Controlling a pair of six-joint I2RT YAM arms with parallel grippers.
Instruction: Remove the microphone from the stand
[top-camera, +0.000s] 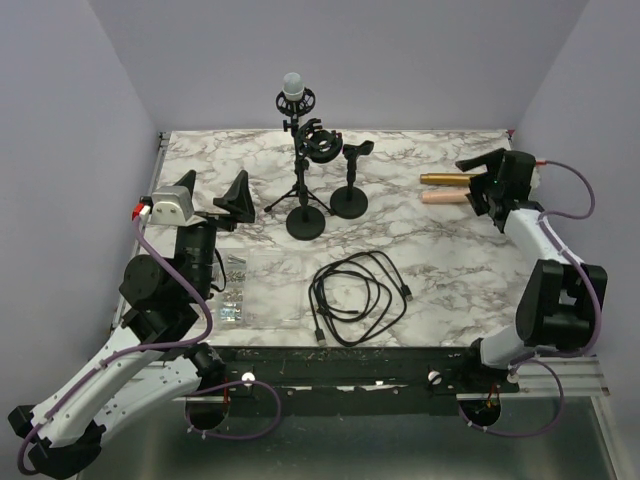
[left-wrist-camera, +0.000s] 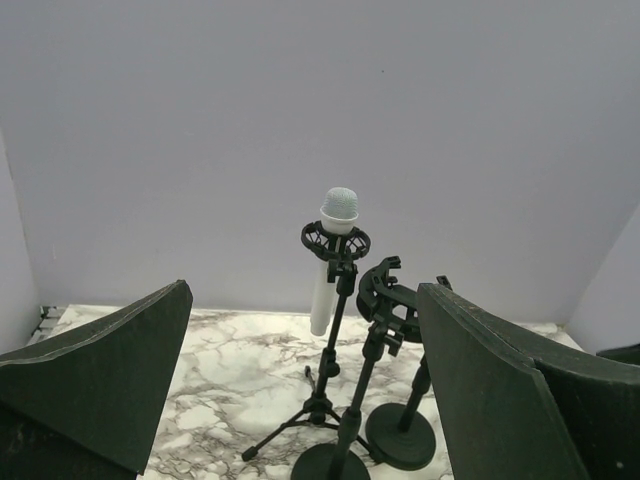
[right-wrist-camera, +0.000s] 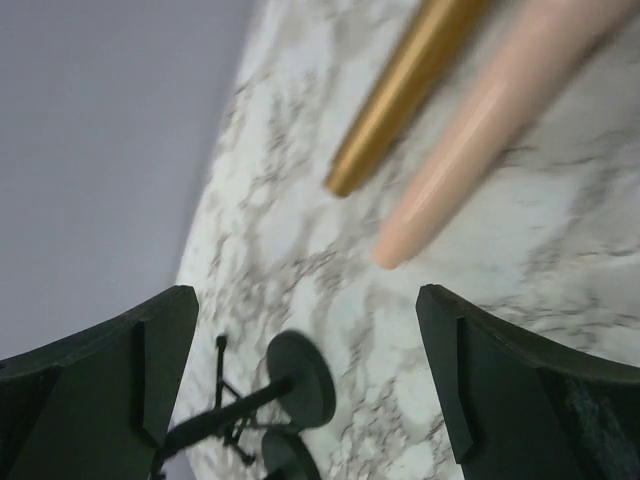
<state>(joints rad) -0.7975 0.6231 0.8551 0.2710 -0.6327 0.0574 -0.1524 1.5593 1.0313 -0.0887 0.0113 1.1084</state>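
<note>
A white microphone (top-camera: 292, 88) with a grey mesh head stands upright in the shock mount of a black tripod stand (top-camera: 300, 170) at the back centre. In the left wrist view the microphone (left-wrist-camera: 330, 262) is straight ahead, well beyond the fingers. My left gripper (top-camera: 210, 196) is open and empty at the table's left, and it points at the stands (left-wrist-camera: 305, 320). My right gripper (top-camera: 471, 185) is open and empty at the far right, just right of two microphones lying on the table (right-wrist-camera: 305, 300).
Two round-base stands (top-camera: 306, 222) (top-camera: 349, 203) with empty clips stand in front of the tripod. A gold microphone (top-camera: 447, 179) and a pink microphone (top-camera: 445, 197) lie at the right. A coiled black cable (top-camera: 358, 295) and a clear plastic box lie near the front.
</note>
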